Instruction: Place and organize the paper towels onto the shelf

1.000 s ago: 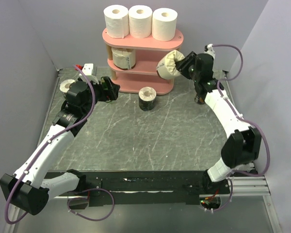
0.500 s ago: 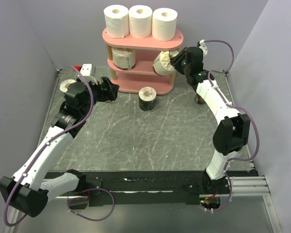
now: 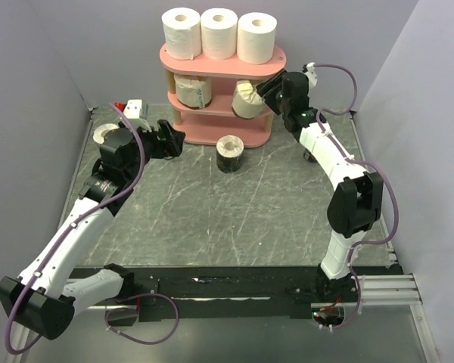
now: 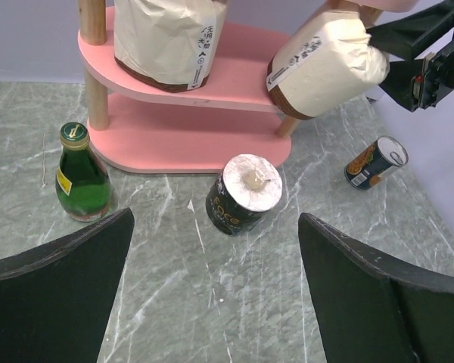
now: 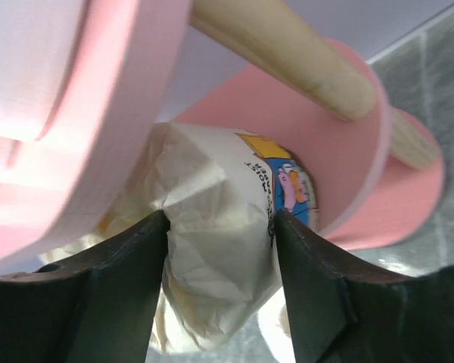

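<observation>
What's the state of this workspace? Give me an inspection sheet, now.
Surface: grey marbled table.
Job's things: three white rolls atop the pink shelf; wrapped roll upright on middle tier; second wrapped roll tilted there; dark-banded roll and pale roll on table.
Clutter: green bottle, can on its side.
Grippers: left gripper open above table; right gripper astride second wrapped roll, grip unclear.
Cables: purple cables along both arms.
Surroundings: plain walls.

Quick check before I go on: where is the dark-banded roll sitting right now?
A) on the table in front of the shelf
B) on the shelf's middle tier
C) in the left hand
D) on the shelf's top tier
A: the dark-banded roll sits on the table, just in front of the shelf and off all its tiers.
</observation>
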Available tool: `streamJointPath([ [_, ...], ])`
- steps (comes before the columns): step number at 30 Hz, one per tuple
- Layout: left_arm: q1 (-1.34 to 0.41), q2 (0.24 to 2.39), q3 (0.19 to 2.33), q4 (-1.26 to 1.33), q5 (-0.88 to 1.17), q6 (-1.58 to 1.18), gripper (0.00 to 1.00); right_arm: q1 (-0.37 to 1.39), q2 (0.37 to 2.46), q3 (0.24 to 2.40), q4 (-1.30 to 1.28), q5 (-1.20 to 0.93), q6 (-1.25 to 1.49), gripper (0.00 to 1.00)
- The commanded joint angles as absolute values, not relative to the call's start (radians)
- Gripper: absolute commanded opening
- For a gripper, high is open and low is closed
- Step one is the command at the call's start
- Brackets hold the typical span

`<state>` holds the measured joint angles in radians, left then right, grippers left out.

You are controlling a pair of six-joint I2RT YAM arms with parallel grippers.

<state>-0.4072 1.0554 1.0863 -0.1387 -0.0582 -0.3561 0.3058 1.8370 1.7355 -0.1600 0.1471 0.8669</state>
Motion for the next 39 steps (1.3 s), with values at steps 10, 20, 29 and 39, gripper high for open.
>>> streamJointPath([
  [10,-0.402,1.028,1.086,-0.094,-0.061,-0.354,0.96,0.319,1.804,1.766,-0.084,0.163,0.891,0.68],
  [20,-0.396,1.028,1.083,-0.091,-0.055,-0.356,0.96,0.321,1.792,1.798,-0.086,0.132,0.841,0.73],
  [29,-0.393,1.028,1.083,-0.086,-0.038,-0.356,0.96,0.321,1.77,1.773,-0.035,0.048,0.779,0.75],
  [39,-0.393,1.023,1.077,-0.081,-0.038,-0.354,0.96,0.324,1.689,1.678,-0.008,0.048,0.755,0.67],
])
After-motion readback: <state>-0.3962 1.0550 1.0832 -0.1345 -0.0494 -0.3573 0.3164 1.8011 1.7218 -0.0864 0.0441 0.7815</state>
